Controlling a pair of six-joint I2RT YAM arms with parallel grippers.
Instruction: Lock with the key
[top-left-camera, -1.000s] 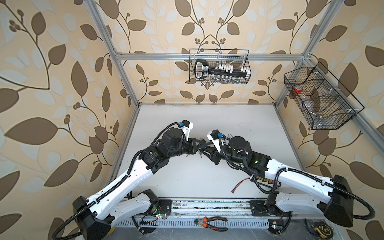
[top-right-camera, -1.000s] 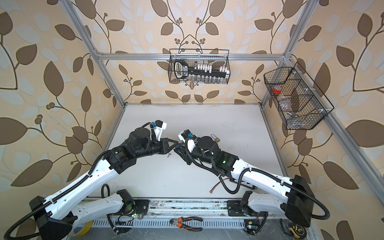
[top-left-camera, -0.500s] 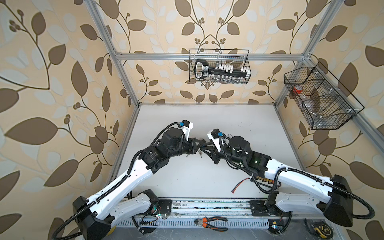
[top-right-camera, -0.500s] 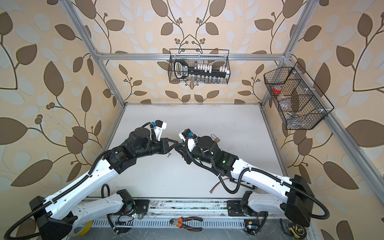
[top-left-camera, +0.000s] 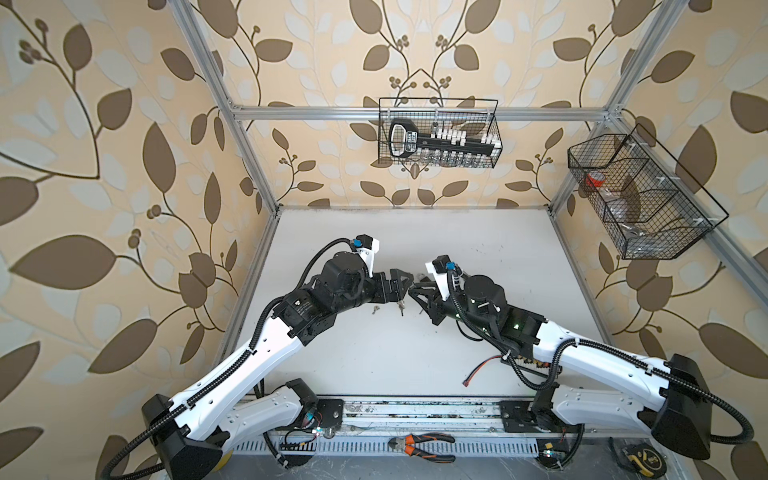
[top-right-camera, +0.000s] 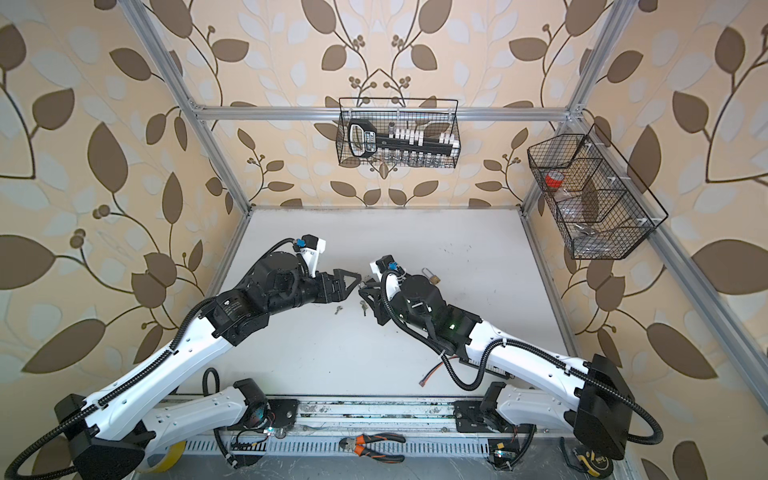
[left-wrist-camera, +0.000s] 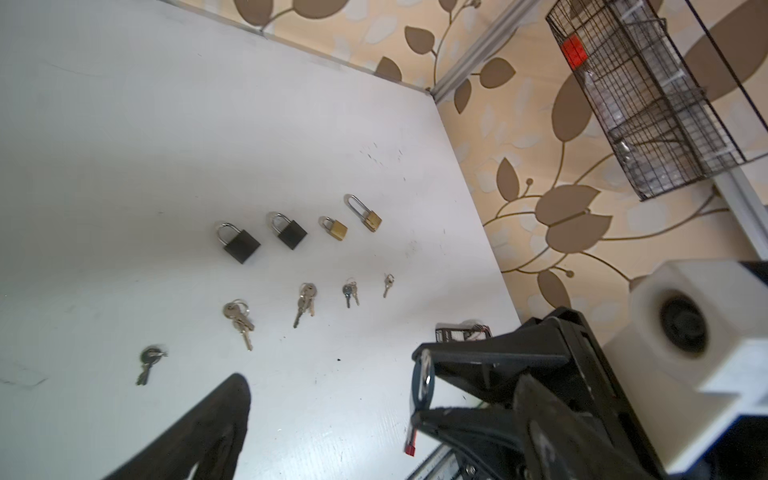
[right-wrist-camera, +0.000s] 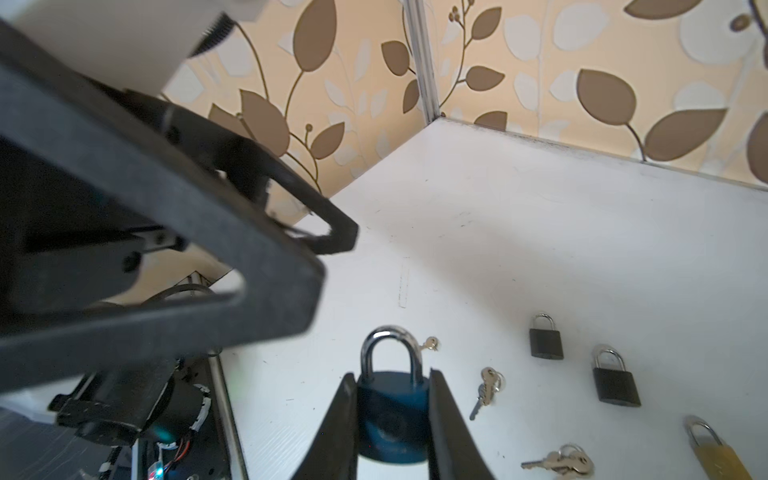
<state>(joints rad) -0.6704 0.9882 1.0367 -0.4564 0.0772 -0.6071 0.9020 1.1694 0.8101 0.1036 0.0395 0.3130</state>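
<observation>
Two grippers meet tip to tip above the table (top-left-camera: 478, 257). Right gripper (right-wrist-camera: 392, 376) pinches the blue padlock (right-wrist-camera: 392, 415) by its sides, shackle pointing out, likely steadying it for the left gripper (top-right-camera: 353, 283), whose fingers (left-wrist-camera: 216, 424) stand spread and empty. Beyond lie keys (left-wrist-camera: 239, 318) in a row, then four padlocks (left-wrist-camera: 239, 245). A second ago those left fingers were pinched shut.

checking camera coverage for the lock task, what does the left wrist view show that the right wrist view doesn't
Only left wrist: the wire basket and the blue padlock seen from its shackle end. Only right wrist: that padlock's front face. Both: the right gripper shut on it, two black padlocks and key bunches on the table.
</observation>
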